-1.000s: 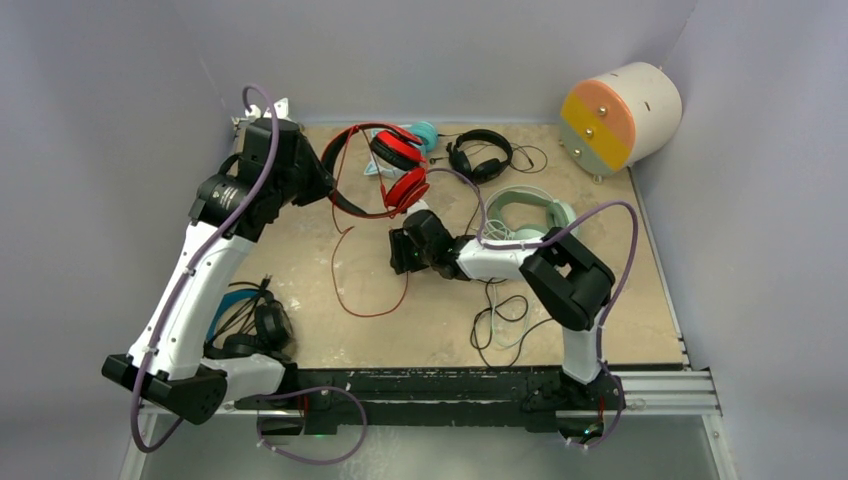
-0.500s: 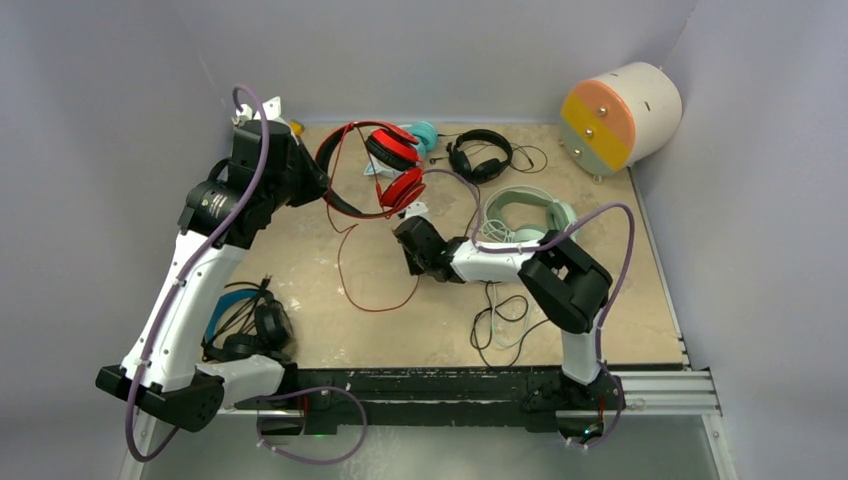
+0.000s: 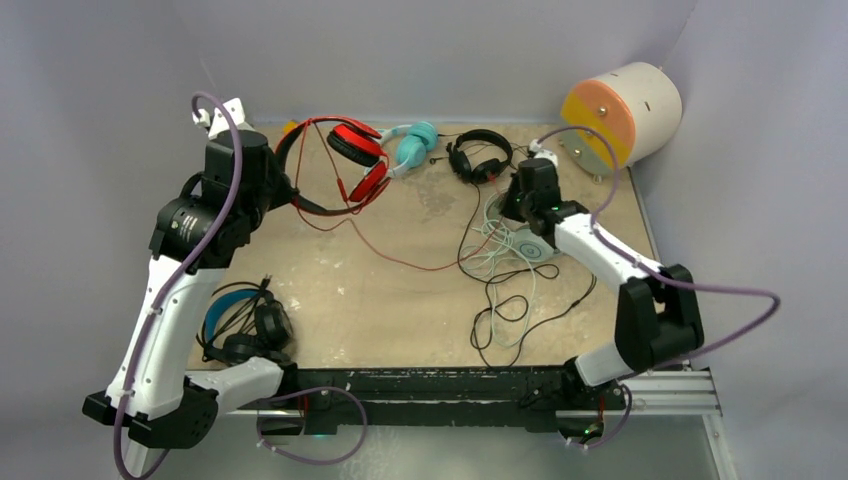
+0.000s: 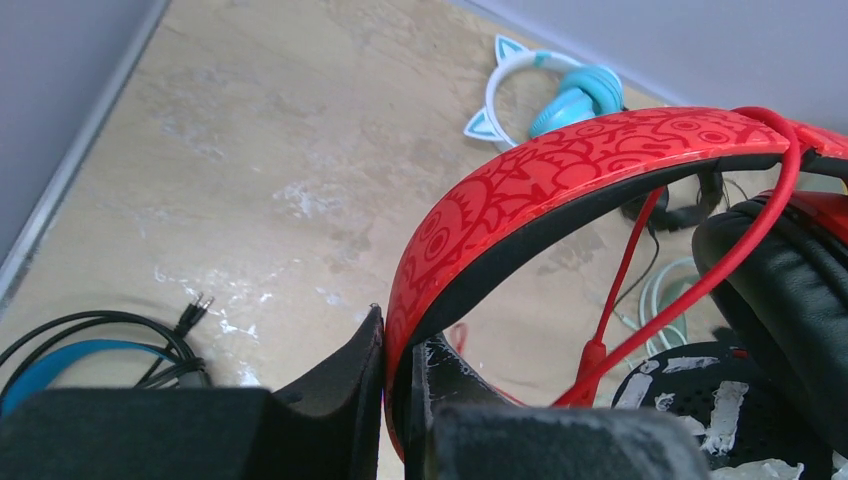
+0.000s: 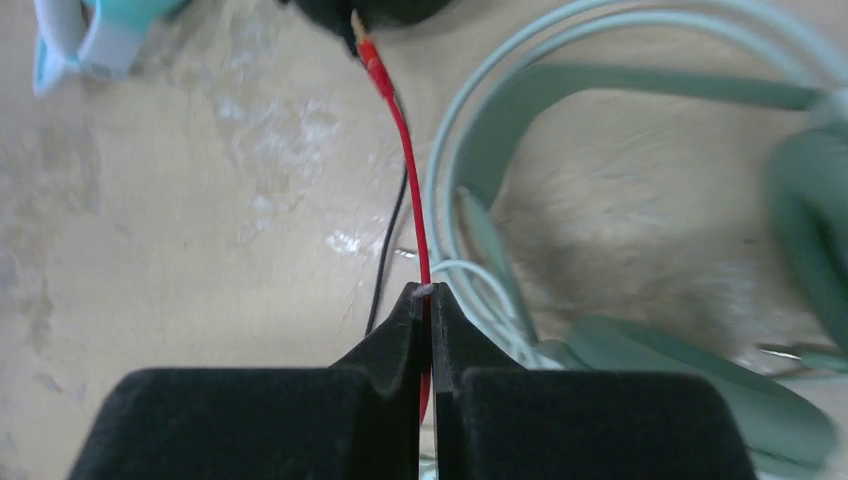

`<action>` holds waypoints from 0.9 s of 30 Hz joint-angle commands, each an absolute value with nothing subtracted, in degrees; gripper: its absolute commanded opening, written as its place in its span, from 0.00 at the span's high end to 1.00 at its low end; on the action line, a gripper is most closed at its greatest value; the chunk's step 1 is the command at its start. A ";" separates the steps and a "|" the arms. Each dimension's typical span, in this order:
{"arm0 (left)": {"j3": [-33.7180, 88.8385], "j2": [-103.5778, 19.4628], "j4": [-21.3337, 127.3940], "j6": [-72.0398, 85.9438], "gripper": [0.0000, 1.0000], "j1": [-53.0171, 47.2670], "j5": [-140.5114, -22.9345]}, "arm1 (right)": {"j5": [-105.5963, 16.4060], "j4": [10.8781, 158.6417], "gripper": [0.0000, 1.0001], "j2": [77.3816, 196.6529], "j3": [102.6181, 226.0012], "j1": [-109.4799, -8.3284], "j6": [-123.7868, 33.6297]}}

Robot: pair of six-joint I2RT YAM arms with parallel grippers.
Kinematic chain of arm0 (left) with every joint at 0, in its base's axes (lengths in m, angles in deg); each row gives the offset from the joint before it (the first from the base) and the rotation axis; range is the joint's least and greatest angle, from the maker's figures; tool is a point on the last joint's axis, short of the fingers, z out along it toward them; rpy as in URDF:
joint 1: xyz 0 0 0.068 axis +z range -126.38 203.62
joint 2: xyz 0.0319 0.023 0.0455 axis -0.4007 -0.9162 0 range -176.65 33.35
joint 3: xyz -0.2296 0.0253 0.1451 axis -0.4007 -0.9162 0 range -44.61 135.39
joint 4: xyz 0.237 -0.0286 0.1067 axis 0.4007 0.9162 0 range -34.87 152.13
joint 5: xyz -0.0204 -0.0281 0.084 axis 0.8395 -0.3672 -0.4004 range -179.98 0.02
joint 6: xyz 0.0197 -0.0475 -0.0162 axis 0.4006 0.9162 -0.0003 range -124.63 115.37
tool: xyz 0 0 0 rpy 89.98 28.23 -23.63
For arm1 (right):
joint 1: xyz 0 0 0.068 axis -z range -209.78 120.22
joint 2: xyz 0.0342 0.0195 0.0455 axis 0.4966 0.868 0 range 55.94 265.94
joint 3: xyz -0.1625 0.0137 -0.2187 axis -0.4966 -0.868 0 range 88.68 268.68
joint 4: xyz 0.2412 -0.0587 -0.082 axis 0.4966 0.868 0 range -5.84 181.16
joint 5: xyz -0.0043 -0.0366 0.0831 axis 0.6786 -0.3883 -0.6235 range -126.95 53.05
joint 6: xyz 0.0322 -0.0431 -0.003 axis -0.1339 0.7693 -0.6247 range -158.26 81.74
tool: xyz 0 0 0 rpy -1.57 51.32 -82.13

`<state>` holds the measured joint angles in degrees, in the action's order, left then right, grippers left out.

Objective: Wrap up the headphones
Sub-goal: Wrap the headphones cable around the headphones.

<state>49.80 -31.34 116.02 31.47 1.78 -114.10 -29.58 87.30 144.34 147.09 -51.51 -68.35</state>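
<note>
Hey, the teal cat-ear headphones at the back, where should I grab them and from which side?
Probably the thin band between the two ears, coming straight down from above. The cat-ear headphones lie flat on the table, so the band's arc is bare and narrow enough for the jaws; the cups sit close together and look bulkier.

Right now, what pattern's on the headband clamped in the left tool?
The red plastic headband: darker-red swirly doodle print. Best in left wrist view.
</note>
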 commanded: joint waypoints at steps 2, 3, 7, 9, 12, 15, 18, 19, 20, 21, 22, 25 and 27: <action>52.55 -30.72 111.74 32.43 1.00 2.16 -117.78 | -22.14 96.67 1.00 138.67 149.77 -46.36 -74.30; 52.53 -31.05 111.74 32.87 1.00 2.10 -117.02 | -21.53 98.61 1.00 138.57 150.97 -44.66 -75.30; 52.06 -31.59 111.50 34.30 1.00 2.09 -116.65 | -21.32 105.97 1.00 138.41 154.44 -35.64 -80.27; 51.97 -31.56 111.24 34.72 1.00 2.09 -116.93 | -21.85 106.25 1.00 137.17 153.75 -32.67 -81.54; 51.98 -31.75 110.83 35.62 1.00 2.24 -116.92 | -22.26 104.54 1.00 135.14 151.79 -31.28 -81.58; 52.28 -32.48 110.19 36.59 1.00 2.72 -115.59 | -25.23 101.78 1.00 134.50 150.47 -31.27 -80.05; 52.61 -33.06 109.04 37.08 1.00 2.96 -112.59 | -32.04 98.69 1.00 134.38 150.99 -31.89 -72.95; 52.82 -33.16 108.75 37.18 1.00 2.97 -111.85 | -33.66 98.85 0.94 134.11 151.65 -32.43 -71.19; 52.92 -33.18 108.41 37.20 1.00 2.97 -111.19 | -35.56 98.40 0.85 133.52 152.03 -33.48 -68.75; 53.07 -33.12 108.13 36.98 1.00 2.97 -110.77 | -36.33 98.06 0.71 132.56 152.14 -34.66 -67.00; 53.17 -33.02 107.89 36.67 1.00 2.97 -110.39 | -36.72 97.24 0.55 131.20 151.79 -35.87 -65.76; 53.93 -33.16 107.96 35.76 1.00 2.97 -109.02 | -40.64 93.21 0.34 127.39 150.14 -40.50 -61.57; 54.74 -33.55 108.60 35.56 1.00 2.98 -108.15 | -43.38 93.59 0.30 127.30 151.11 -43.14 -60.24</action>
